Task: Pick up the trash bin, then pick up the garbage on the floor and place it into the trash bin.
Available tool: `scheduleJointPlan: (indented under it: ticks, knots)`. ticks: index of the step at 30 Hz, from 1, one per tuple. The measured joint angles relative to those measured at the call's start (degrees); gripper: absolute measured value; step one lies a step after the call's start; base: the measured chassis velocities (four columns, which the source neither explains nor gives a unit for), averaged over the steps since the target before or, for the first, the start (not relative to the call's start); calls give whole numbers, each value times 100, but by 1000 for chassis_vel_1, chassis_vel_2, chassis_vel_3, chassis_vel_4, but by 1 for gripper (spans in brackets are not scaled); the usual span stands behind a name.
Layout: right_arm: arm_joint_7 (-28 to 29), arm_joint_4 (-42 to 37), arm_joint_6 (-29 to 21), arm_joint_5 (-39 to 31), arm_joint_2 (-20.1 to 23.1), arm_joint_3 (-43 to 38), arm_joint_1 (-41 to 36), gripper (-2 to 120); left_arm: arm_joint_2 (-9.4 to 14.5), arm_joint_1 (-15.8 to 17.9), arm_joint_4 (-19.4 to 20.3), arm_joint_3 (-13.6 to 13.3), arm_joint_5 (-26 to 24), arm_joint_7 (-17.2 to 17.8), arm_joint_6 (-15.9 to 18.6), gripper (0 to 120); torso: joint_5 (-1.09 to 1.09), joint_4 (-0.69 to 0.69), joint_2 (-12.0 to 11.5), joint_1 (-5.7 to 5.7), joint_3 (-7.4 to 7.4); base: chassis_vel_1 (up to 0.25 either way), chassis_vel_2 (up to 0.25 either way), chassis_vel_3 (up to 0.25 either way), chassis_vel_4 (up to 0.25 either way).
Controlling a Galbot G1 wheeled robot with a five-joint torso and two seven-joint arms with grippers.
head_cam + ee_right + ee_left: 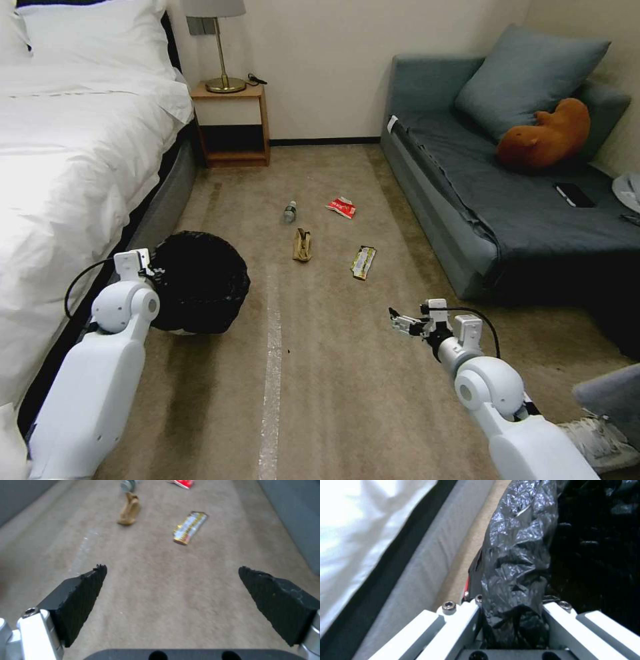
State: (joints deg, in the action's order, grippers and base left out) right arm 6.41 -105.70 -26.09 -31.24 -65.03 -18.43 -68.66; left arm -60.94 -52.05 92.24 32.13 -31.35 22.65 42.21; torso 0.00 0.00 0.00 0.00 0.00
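Four pieces of garbage lie on the carpet ahead of you: the small bottle [290, 212], the red-and-white packet [341, 207], the brown paper bag [302, 245] and the yellow-green wrapper [363, 261]. Your left gripper [513, 620] is clamped on the bagged rim of the trash bin [199, 280] beside the bed [67, 167]. Your right gripper [402, 322], its pads spread wide apart over bare floor, is the nearer one to the wrapper, which lies ahead and slightly left with its long axis running nearly away from you.
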Motion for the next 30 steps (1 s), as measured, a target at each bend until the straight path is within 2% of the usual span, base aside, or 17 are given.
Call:
scheduleJointPlan:
  ticks: [2, 8, 9, 11, 19, 30]
  knots:
    - [-141, 64, 141, 103, -80, 125, 86, 100, 94, -234, 121, 181, 6, -32, -1, 3, -1, 0, 0, 0, 0, 0, 0, 0, 0]
    - [-242, 146, 246, 242, -222, 276, 182, 100, 169, -475, 240, 431, 17, -78, -1, 3, -1, 1, 0, 0, 0, 0, 0, 0, 0]
    - [-289, 205, 307, 355, -285, 375, 210, 100, 192, -603, 303, 595, 33, -114, -2, 3, -1, 1, 0, 0, 0, 0, 0, 0, 0]
    - [-315, 255, 354, 416, -315, 449, 221, 100, 194, -697, 343, 714, 55, -151, -2, 3, 0, 1, 0, 0, 0, 0, 0, 0, 0]
    - [-334, 305, 405, 462, -284, 499, 233, 100, 136, -770, 358, 818, 115, -192, -5, 3, 0, 1, 0, 0, 0, 0, 0, 0, 0]
    - [-368, 330, 499, 500, -26, 419, 157, 100, -18, -721, 310, 762, 253, -215, -8, 2, 0, 0, 0, 0, 0, -27, 23, 35, -34]
